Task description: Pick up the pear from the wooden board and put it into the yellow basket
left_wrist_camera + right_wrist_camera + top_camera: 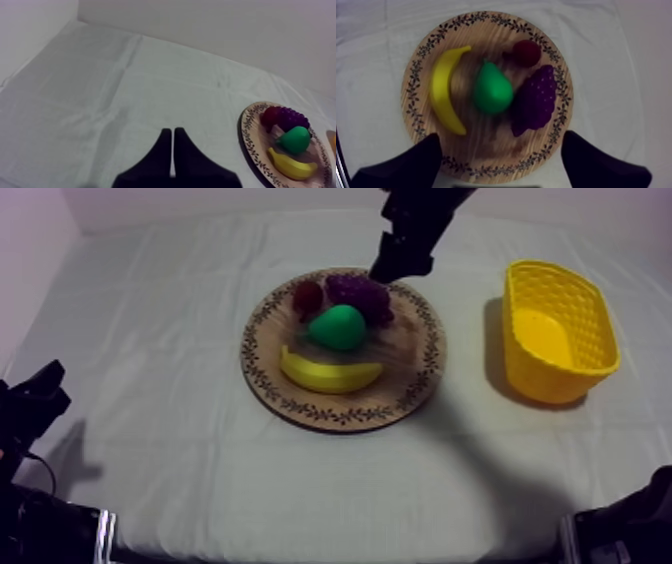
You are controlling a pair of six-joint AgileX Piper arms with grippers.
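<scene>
Over at the left, the left gripper rests low by the table's edge, its fingers pressed together on nothing, well apart from the fruit. In the middle of the cloth lies the wooden board. The pear sits at its centre, with the banana along its near side and the small red fruit and the grapes crowding its far side. The right gripper hangs above the board's far rim, just over the grapes, its fingers spread wide with nothing between them. Farther right stands the yellow basket, apart from the board, with nothing in it that I can see. I'd call this the approach, with the pear not yet touched. Next the gripper needs to come down centred on the pear, one finger slipping in on the banana side and one on the grapes side. There looks to be little room, so a careless descent could nudge the neighbours.
</scene>
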